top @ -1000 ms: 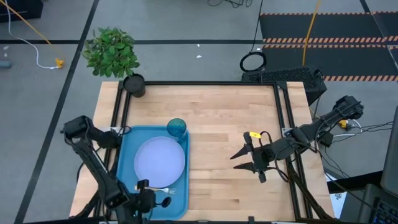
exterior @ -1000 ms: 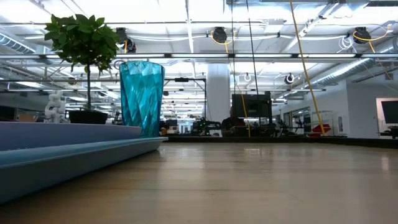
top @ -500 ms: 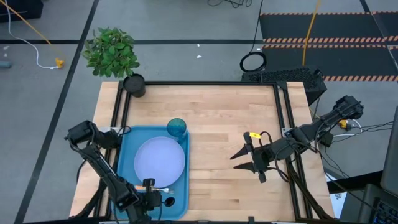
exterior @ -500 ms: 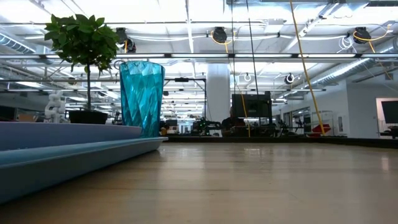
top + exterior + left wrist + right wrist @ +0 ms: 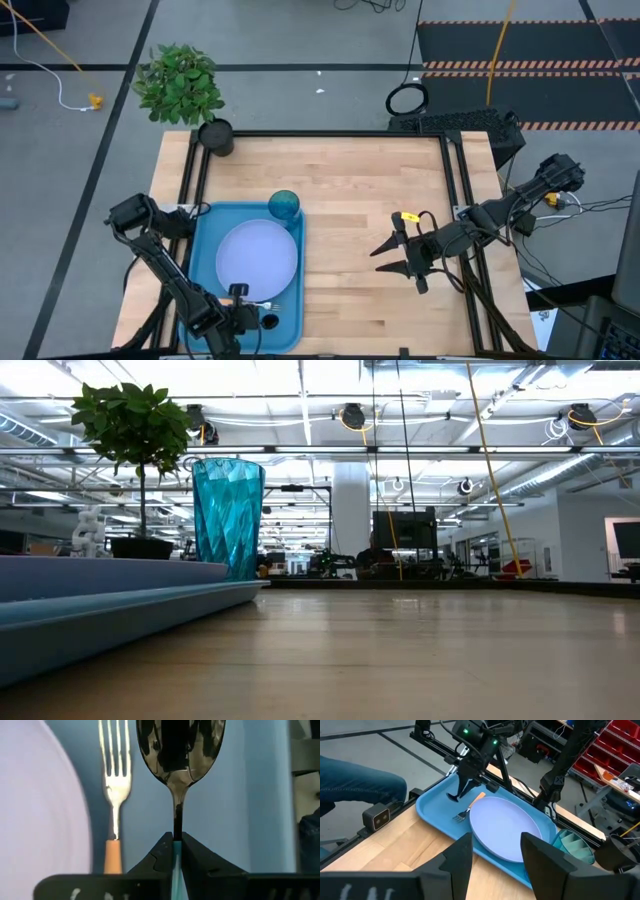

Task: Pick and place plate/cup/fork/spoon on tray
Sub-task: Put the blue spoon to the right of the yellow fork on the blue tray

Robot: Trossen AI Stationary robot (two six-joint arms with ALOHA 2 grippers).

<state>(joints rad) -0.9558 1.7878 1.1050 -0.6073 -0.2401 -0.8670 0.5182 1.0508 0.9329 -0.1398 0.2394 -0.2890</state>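
Left gripper [image 5: 243,318] low at the tray's [image 5: 205,245] near end, around six o'clock of the plate [image 5: 258,258], fingers [image 5: 162,852] pinched on the light blue handle of the spoon [image 5: 179,747], its dark bowl over the blue tray floor; whether touching the floor or just above, not clear. Fork [image 5: 114,790] lying on the tray just beside the spoon, between it and the plate's rim, orange handle toward the gripper. Cup [image 5: 284,206] upright in the tray at about one o'clock of the plate, close to its edge. Potted plant [image 5: 182,88] at the table's [image 5: 370,200] far left corner. Right gripper [image 5: 392,258] hanging over bare wood at three o'clock of the tray, well apart from it, fingers [image 5: 455,857] partly open with nothing between them.
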